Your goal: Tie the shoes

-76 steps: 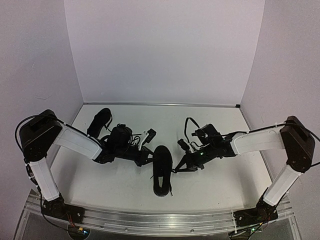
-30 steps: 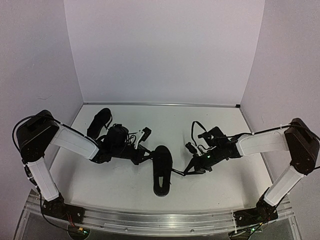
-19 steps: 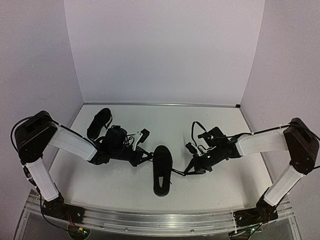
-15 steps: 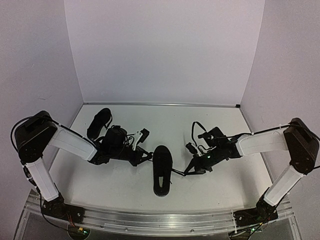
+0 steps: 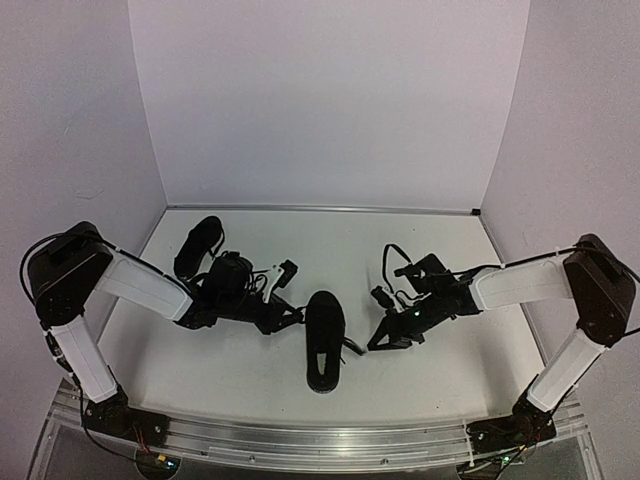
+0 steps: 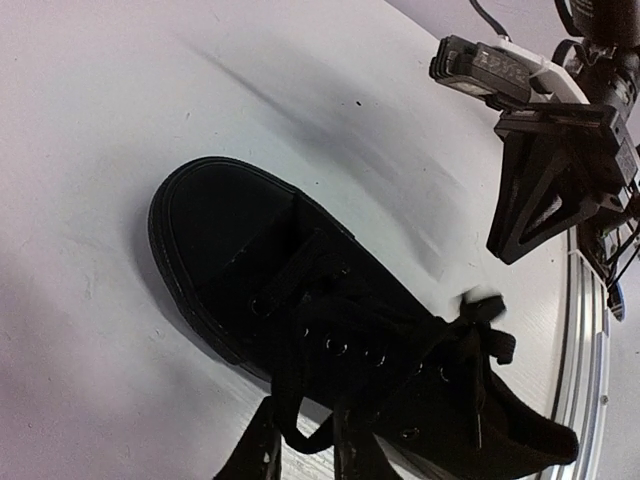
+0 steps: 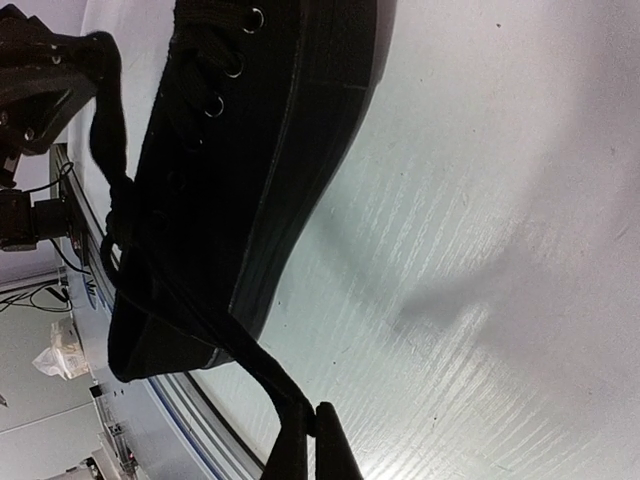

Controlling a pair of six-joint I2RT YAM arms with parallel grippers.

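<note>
One black shoe (image 5: 323, 340) lies at the table's middle with its toe toward the back; it also fills the left wrist view (image 6: 260, 260) and the right wrist view (image 7: 250, 130). The other shoe (image 5: 200, 245) lies at the back left, untouched. My left gripper (image 5: 290, 315) is low at the near shoe's left side. Its fingers stand a little apart (image 6: 303, 415) with a slack lace loop (image 6: 290, 430) hanging between them. On the shoe's right side, my right gripper (image 5: 372, 345) is shut (image 7: 313, 415) on a lace end (image 7: 200, 330) that runs back to the shoe.
White walls (image 5: 330, 100) close the table at the back and both sides. The metal rail (image 5: 320, 445) with the arm bases runs along the near edge. The right arm's gripper body (image 6: 550, 180) shows beyond the shoe in the left wrist view.
Both grippers drew outward from the shoe, the right one furthest, pulling its lace out. In the last half second the left fingers parted slightly; the arms hardly moved.
</note>
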